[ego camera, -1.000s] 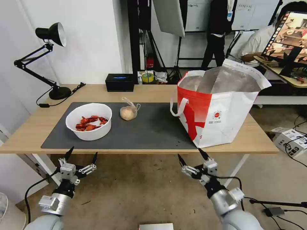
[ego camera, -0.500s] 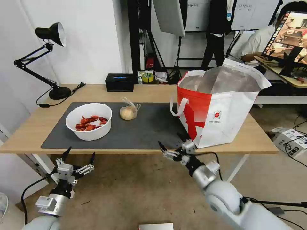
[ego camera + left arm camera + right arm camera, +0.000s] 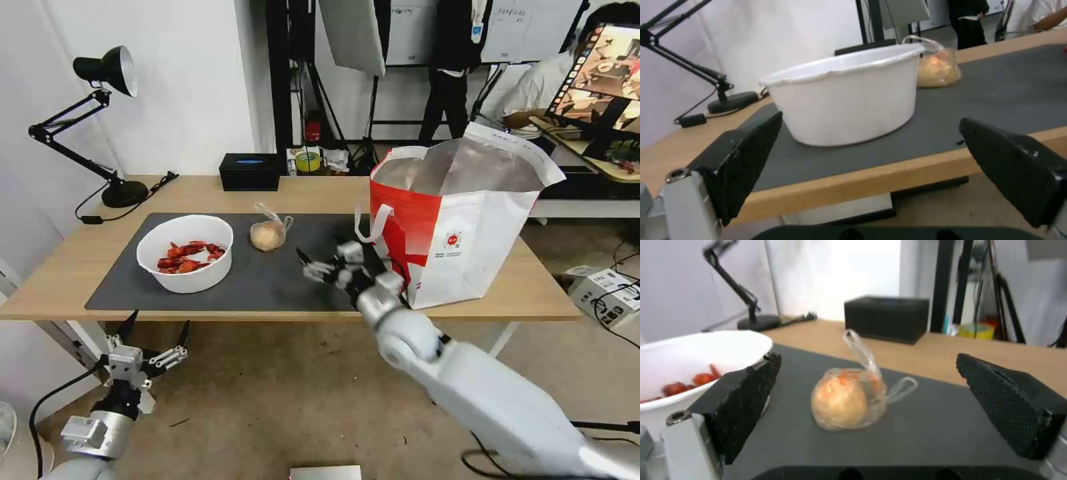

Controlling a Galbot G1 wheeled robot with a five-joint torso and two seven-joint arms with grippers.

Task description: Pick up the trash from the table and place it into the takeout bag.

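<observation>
A long light-wood table [image 3: 313, 193] on white legs is carrying everything. A large dark grey mat [image 3: 280, 273] is lying across its middle, reaching close to the front edge. On the mat, a white round bowl [image 3: 186, 253] holding red crayfish shells is sitting toward the left, and a clear bag with a tan bun [image 3: 269, 233] is lying just beside it, apart from the rim. A tall red-and-white takeout bag [image 3: 460, 220] is standing upright at the right end, its base overlapping the mat's right edge. Along the back edge, a black box [image 3: 250, 171] is resting on bare wood, and a black desk lamp [image 3: 124, 193] is standing at the far left corner, its cord trailing over the wood.
</observation>
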